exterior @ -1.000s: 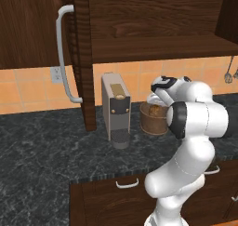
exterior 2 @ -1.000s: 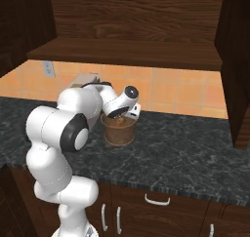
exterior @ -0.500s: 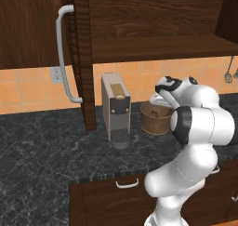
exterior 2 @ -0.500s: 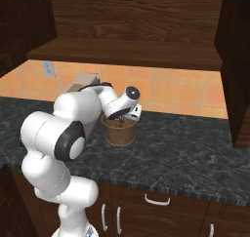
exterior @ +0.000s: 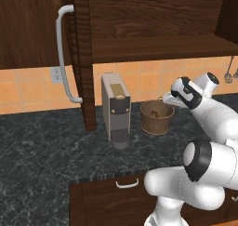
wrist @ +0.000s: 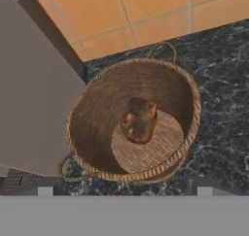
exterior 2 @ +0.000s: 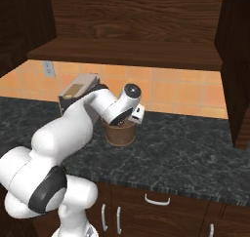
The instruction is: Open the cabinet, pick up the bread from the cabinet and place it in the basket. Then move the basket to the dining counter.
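The bread (wrist: 139,120) lies inside the basket (wrist: 92,109), on its woven floor and leaning toward the far side. The basket stands on the black granite bench (exterior: 42,155), just beside the grey coffee machine (exterior: 115,109) and on the side away from the open cabinet door (exterior: 80,57). The end effector (exterior: 173,98) hangs just above the basket's rim, on the side away from the coffee machine. Its jaws are spread wide and hold nothing; the bread sits below and between the fingertips (wrist: 204,184), apart from them. The basket's thin wire handles stick up and out from its rim.
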You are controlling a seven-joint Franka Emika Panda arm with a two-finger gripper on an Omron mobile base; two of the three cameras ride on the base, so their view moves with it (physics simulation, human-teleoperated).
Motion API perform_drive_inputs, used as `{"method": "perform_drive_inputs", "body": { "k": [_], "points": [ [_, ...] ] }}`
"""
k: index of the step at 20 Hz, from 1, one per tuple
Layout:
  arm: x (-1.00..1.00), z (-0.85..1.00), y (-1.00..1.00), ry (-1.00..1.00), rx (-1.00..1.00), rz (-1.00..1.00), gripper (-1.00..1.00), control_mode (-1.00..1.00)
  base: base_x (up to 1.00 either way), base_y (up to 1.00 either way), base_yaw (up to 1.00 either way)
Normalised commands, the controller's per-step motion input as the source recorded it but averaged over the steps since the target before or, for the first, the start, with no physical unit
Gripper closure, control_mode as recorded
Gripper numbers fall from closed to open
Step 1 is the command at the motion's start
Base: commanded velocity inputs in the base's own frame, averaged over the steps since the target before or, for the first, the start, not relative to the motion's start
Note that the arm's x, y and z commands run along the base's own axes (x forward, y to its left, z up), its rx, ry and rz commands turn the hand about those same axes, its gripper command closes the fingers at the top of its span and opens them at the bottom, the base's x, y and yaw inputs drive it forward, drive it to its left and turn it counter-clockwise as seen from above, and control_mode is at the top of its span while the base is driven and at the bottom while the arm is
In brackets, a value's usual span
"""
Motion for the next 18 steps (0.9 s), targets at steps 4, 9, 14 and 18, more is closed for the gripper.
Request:
{"method": "perform_drive_inputs", "body": {
  "k": [4,9,14,18],
  "points": [
    [-0.64,-0.07,0.00,0.12,0.00,-0.33,-1.00,-1.00,0.00,0.00,0.00],
    [-0.13,-0.29,0.12,0.01,0.00,-0.32,-1.00,-1.00,0.00,0.00,0.00],
    [0.18,-0.37,0.19,0.00,0.00,-0.29,-1.00,-1.00,0.00,0.00,0.00],
    [0.28,-0.09,0.03,0.06,0.00,-0.23,-1.00,-1.00,0.00,0.00,0.00]
  ]
}}
